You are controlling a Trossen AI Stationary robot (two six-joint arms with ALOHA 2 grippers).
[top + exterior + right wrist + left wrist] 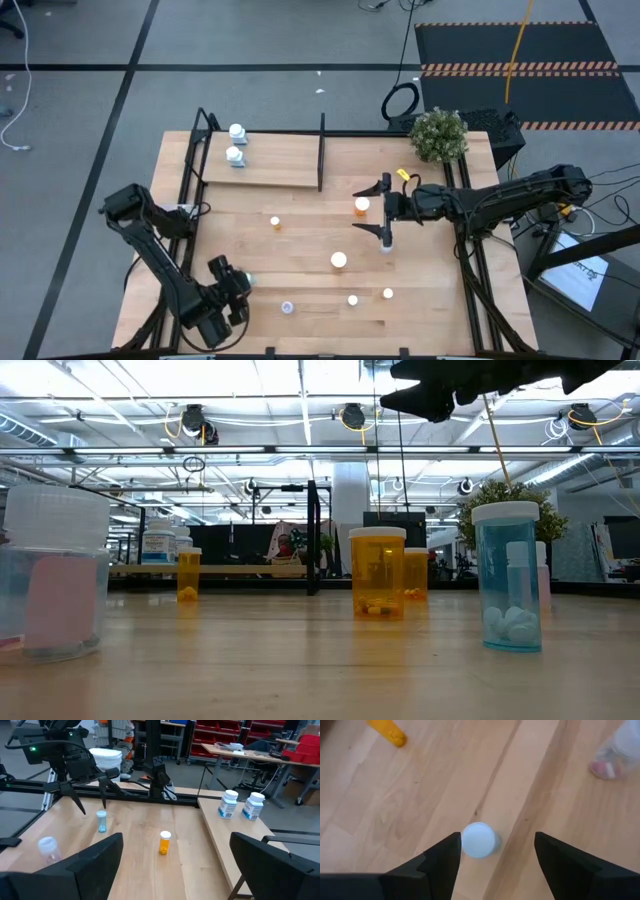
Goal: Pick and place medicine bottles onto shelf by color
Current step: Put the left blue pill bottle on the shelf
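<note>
Shelf [270, 170]: two white bottles [236, 144].

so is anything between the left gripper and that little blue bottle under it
Nothing visible. The left gripper hangs open right over the pale blue bottle, which stands upright on bare table between its fingers. The nearest other bottles lie well off to the sides.

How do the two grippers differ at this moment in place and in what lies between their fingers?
The left gripper hangs at the table's near left corner; the right gripper hangs mid-table beside the shelf. The left gripper's fingers straddle a pale blue bottle standing on the table; the right gripper has an orange bottle between its fingers in the high view. Both are open, gripping nothing.
</note>
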